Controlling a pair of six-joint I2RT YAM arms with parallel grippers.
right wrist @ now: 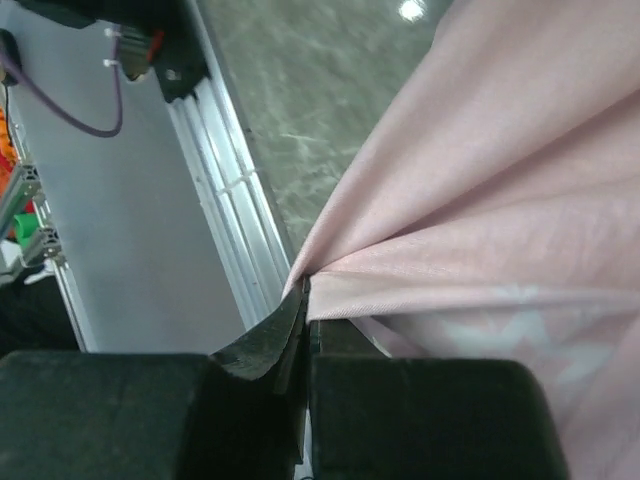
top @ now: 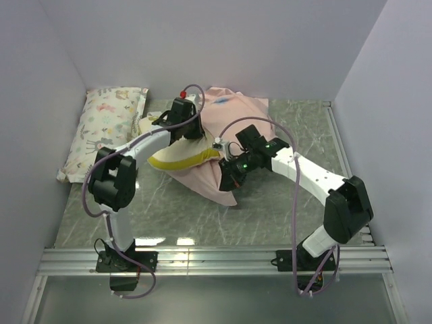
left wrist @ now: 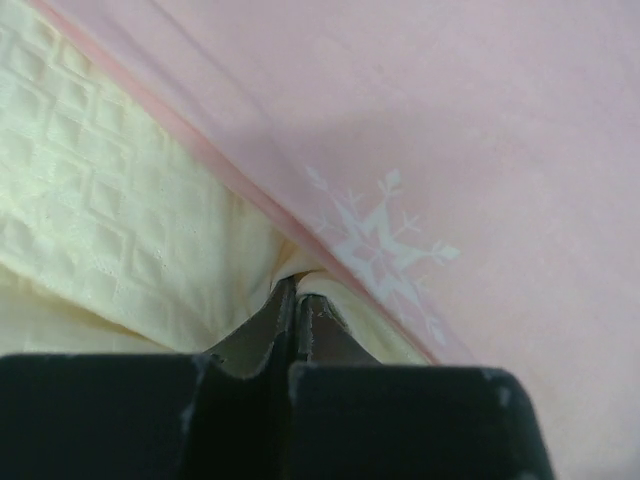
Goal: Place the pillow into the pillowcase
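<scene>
The pale pink pillowcase [top: 226, 111] lies bunched in the middle of the table. The cream pillow [top: 181, 159], with its yellow side band, sticks out of the pillowcase's left side. My left gripper [top: 191, 133] is over that opening. In the left wrist view it [left wrist: 297, 288] is shut on a fold of the pillow's dimpled cream cover [left wrist: 110, 200], right beside the pink pillowcase hem [left wrist: 480, 150] with a white snowflake print. My right gripper [top: 227, 179] holds the pillowcase's near end. In the right wrist view it [right wrist: 306, 290] is shut on a pinch of the pink fabric [right wrist: 480, 180] and holds it taut.
A smaller white pillow with an animal-and-flower print [top: 108, 128] lies at the far left against the wall. Grey walls enclose the marbled table [top: 290, 202]. Aluminium rails [top: 216, 259] run along the near edge, also in the right wrist view [right wrist: 225, 200].
</scene>
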